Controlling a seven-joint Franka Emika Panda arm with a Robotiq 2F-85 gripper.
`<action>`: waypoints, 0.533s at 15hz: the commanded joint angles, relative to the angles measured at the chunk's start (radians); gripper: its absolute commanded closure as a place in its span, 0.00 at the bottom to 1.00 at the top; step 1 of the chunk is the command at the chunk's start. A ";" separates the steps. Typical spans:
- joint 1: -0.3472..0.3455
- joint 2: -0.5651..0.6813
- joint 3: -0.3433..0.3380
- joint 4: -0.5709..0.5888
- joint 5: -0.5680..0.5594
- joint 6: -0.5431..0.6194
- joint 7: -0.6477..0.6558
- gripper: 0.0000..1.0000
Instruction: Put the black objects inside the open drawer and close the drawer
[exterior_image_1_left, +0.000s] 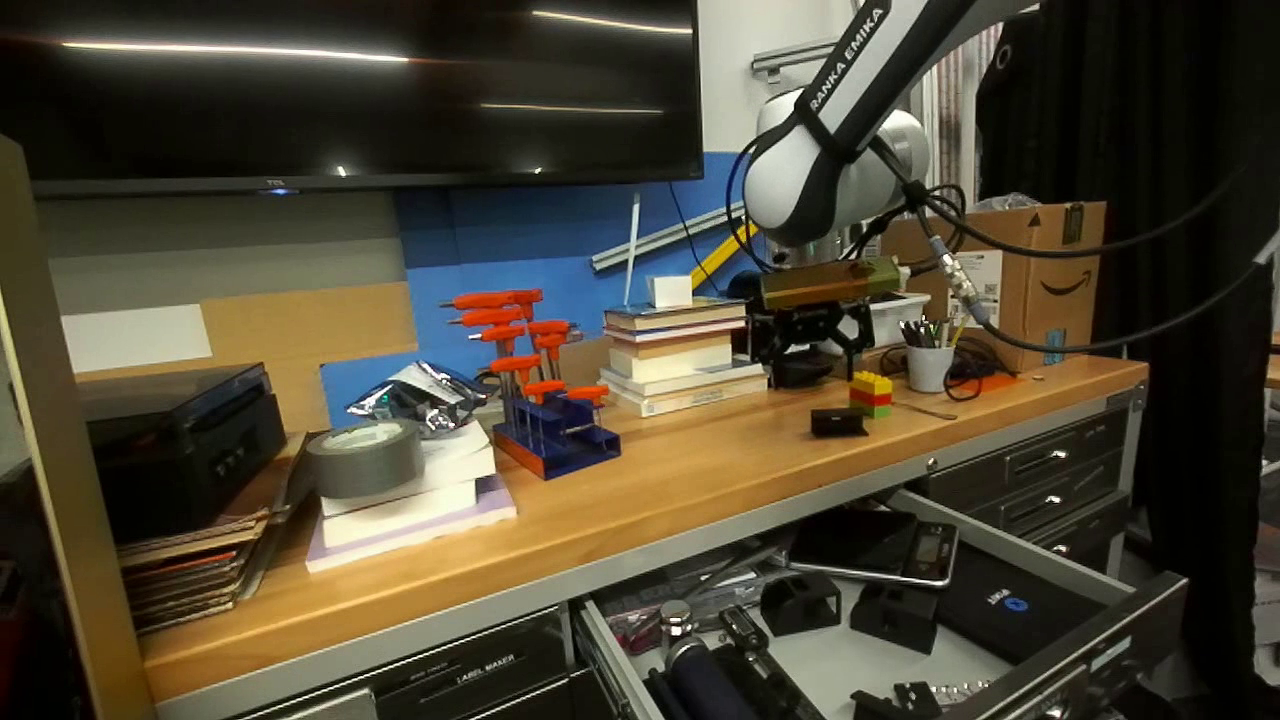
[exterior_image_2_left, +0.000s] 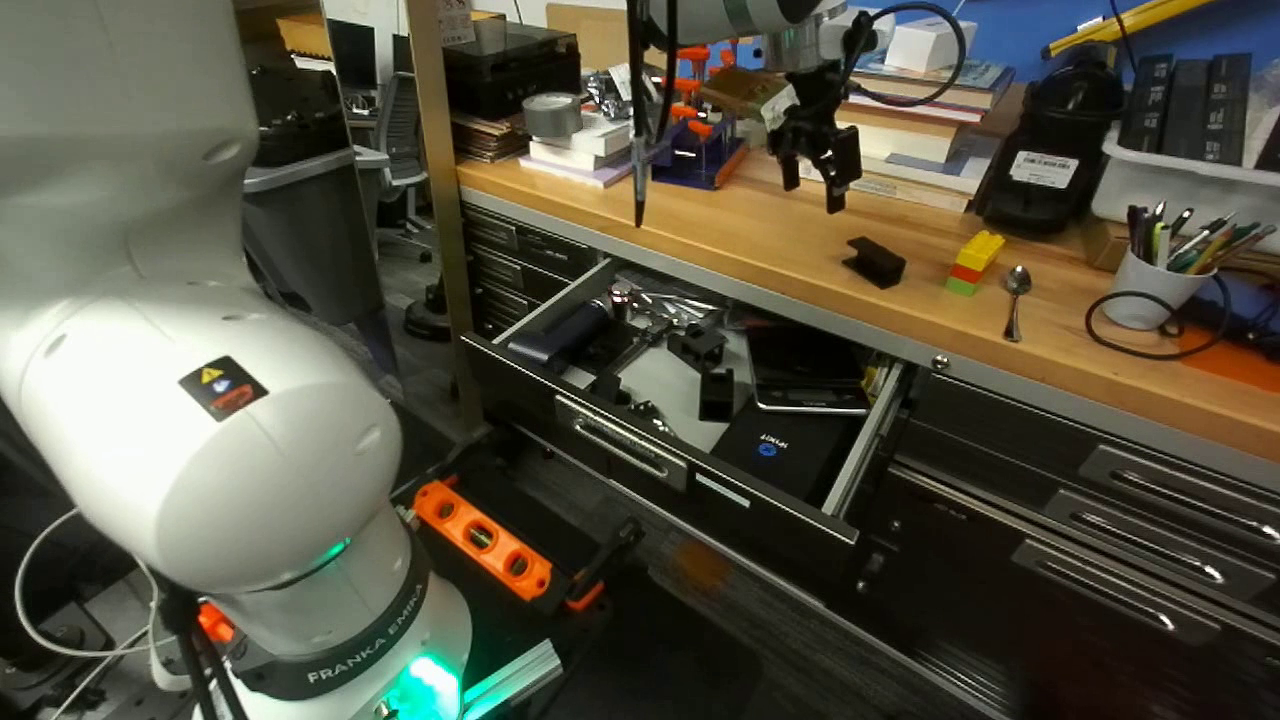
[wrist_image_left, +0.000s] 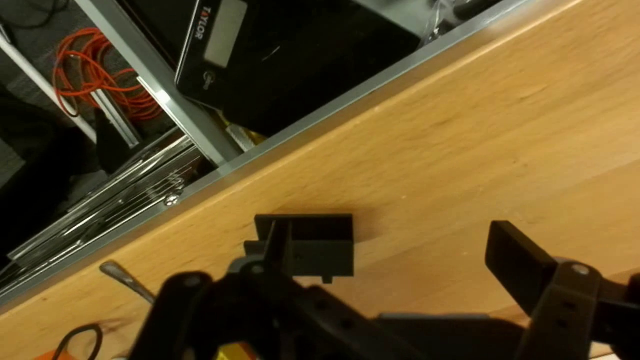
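Note:
One black object (exterior_image_2_left: 875, 263), a small angular bracket, rests on the wooden bench behind the drawer; it also shows in the wrist view as a black bracket (wrist_image_left: 325, 257), partly covered by a finger. Two similar black objects (exterior_image_1_left: 800, 603) (exterior_image_1_left: 895, 613) lie in the drawer. The drawer (exterior_image_2_left: 790, 520) is pulled out, its silver handle facing the robot. My gripper (exterior_image_2_left: 812, 190) hangs above the bench, higher than the bracket and off to one side of it. In the wrist view the gripper (wrist_image_left: 392, 240) is open wide, with bench surface and part of the bracket showing between its fingers.
Beside the bracket stand a toy-brick stack (exterior_image_2_left: 972, 262), a spoon (exterior_image_2_left: 1017, 290) and a pen cup (exterior_image_2_left: 1150, 285). A book stack (exterior_image_1_left: 680, 360) and a hex-key rack (exterior_image_1_left: 550, 440) line the back. The drawer also holds a scale (exterior_image_2_left: 805, 370) and a flat black box (exterior_image_2_left: 790, 450).

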 joint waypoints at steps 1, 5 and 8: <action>-0.017 0.112 -0.028 0.105 -0.037 0.030 0.054 0.00; -0.028 0.227 -0.058 0.192 -0.003 0.038 0.052 0.00; -0.035 0.298 -0.075 0.257 0.013 0.033 0.047 0.00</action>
